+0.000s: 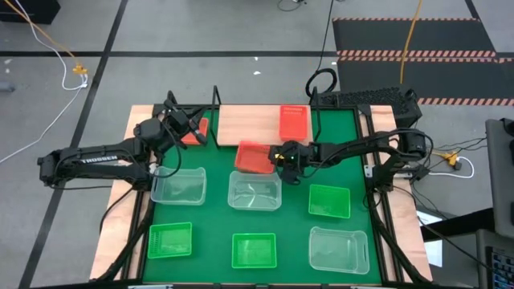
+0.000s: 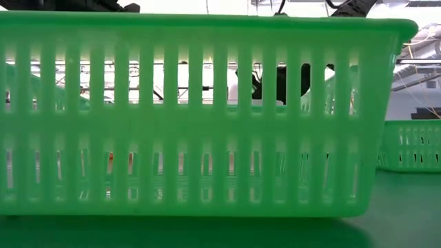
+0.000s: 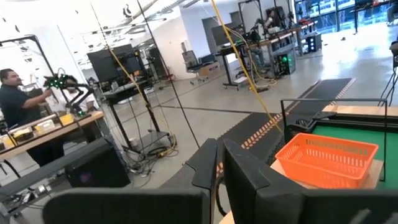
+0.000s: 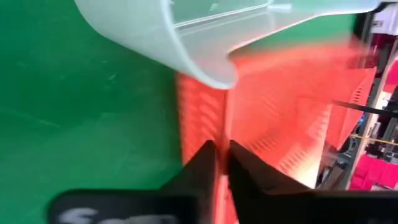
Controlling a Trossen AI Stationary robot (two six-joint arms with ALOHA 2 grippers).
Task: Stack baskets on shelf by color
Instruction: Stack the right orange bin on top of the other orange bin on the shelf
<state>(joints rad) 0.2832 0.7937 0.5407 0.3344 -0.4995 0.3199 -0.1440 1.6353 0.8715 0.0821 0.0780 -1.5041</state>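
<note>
Overhead layout of the green table mat (image 1: 217, 209) with the shelf (image 1: 249, 122) along its far edge. One red basket (image 1: 293, 122) already sits on the shelf toward its right end; a second red basket (image 1: 195, 131) lies on the mat just left of the shelf, under the left gripper (image 1: 186, 127), whose fingers cannot be told open or closed. The right gripper (image 1: 283, 156) has its fingers pinched nearly together on the rim wall of a third red basket (image 4: 273, 112), which hangs tilted just in front of the shelf, beside the middle clear basket (image 1: 254, 190). Two other clear baskets (image 1: 178, 185) (image 1: 339, 250) and three green baskets (image 1: 329, 201) (image 1: 169, 240) (image 1: 254, 250) rest on the mat, unsorted. Risks, as judged: the one-wall pinch may let the tilted basket swing or slip; its low edge could catch the shelf's black frame or nudge the clear basket; both arms converge near the shelf and could foul each other
</note>
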